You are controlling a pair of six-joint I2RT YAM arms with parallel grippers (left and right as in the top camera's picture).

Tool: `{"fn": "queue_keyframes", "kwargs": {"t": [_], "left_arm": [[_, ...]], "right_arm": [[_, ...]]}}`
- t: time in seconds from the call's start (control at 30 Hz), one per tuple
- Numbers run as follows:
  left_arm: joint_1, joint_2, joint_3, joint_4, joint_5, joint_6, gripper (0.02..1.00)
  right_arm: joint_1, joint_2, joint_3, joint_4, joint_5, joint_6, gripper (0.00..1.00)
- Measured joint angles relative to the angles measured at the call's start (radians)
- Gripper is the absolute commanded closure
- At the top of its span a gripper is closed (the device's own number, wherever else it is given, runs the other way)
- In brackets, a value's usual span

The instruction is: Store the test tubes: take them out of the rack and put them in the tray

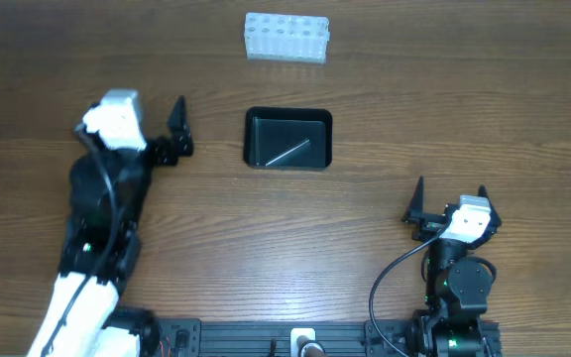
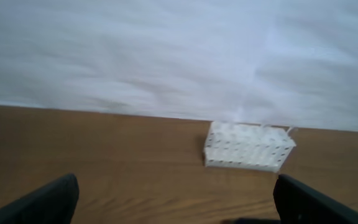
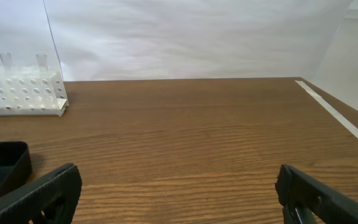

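Observation:
The white test tube rack [image 1: 285, 38] stands at the far edge of the wooden table; it also appears as the rack [image 2: 248, 146] and the rack [image 3: 20, 93], where two clear tubes [image 3: 41, 60] stick up from it. Nearer, at the middle, sits the black tray [image 1: 251, 139] with one test tube [image 1: 287, 153] lying slantwise inside. My left gripper [image 1: 180, 131] is open and holds nothing, left of the tray and facing the rack. My right gripper [image 1: 451, 201] stands open and holds nothing, nearer than the tray and to its right. A tray corner [image 3: 5, 162] shows beside its finger.
Bare wood table [image 1: 444, 89] surrounds the tray and rack. A pale wall or sheet [image 3: 185, 37] rises just behind the rack. A strip of light tape [image 3: 337, 115] runs along the table at the right.

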Motion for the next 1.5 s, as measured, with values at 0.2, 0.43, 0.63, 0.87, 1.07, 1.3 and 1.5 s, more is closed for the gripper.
{"fn": "queue_keyframes", "kwargs": {"t": [0.2,0.43,0.63,0.87,1.07,1.3,1.5], "left_arm": [[0.040,-0.199,-0.206,0.025,0.028,0.000,0.020],[0.045,-0.402,-0.397,0.072,0.043,0.000,0.018],[0.045,-0.573,-0.495,0.072,0.043,0.000,0.018],[0.045,-0.672,-0.533,-0.080,0.044,0.000,0.020],[0.045,-0.711,-0.534,-0.259,0.058,0.000,0.020],[0.092,-0.741,-0.536,-0.299,0.083,0.000,0.018],[0.132,-0.795,-0.536,-0.299,0.088,0.000,0.018]], "right_arm": [[0.000,0.000,0.000,0.000,0.000,0.000,0.009],[0.000,0.000,0.000,0.000,0.000,-0.001,0.009],[0.000,0.000,0.000,0.000,0.000,-0.001,0.007],[0.000,0.000,0.000,0.000,0.000,0.000,0.007],[0.000,0.000,0.000,0.000,0.000,0.000,0.007],[0.000,0.000,0.000,0.000,0.000,0.000,0.007],[0.000,0.000,0.000,0.000,0.000,0.000,0.009]]}}
